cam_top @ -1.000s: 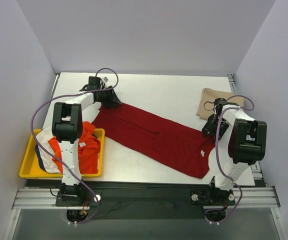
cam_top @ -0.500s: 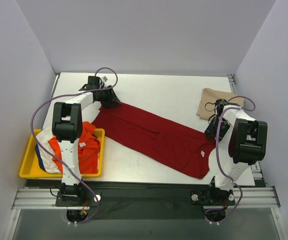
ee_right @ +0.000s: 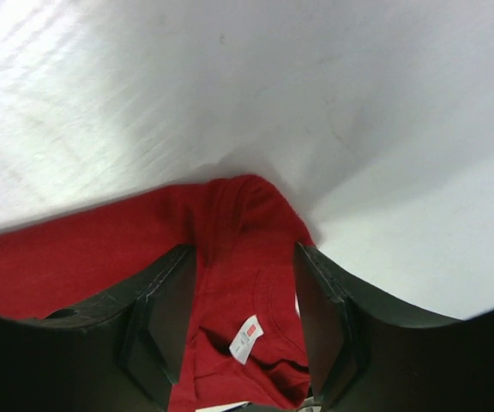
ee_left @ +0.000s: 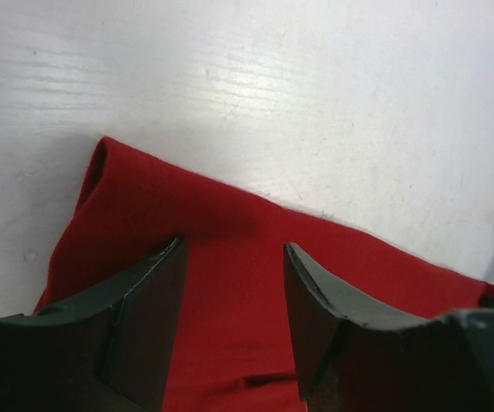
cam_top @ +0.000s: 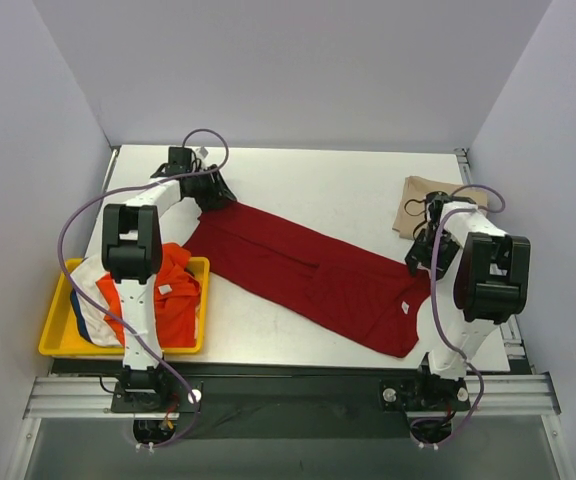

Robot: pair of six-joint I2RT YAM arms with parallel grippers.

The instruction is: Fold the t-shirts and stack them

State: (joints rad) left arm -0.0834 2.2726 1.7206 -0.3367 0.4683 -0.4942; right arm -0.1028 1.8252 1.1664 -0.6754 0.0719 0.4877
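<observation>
- Left gripper (ee_left: 234, 249): its two black fingers stand apart, nothing pinched. It hangs above the far-left corner of the large dark red cotton t-shirt (ee_left: 127, 215); red cloth shows through the gap.
- Right gripper (ee_right: 245, 251): two fingers likewise parted, nothing held. It sits over the neck end of the same shirt, with one small white neck label (ee_right: 245, 339) lying in the gap.
- Overhead, left gripper (cam_top: 213, 190) is at the shirt's far-left end and right gripper (cam_top: 423, 255) at its right end.
- Dark red t-shirt (cam_top: 308, 270), count one: spread as a long band slanting across the white table (cam_top: 348, 190) from far left to near right. Not folded small.
- Tan folded t-shirt (cam_top: 420, 192), count one: at the far-right corner, apart from the red one, just beyond the right gripper.
- Yellow plastic tray (cam_top: 53, 335), count one: near-left table edge, beside the left arm.
- Tray contents: bright orange cloth (cam_top: 178, 295), white cloth (cam_top: 83, 280) and blue cloth (cam_top: 80, 322), heaped unfolded. Number of garments in the heap cannot be told.
</observation>
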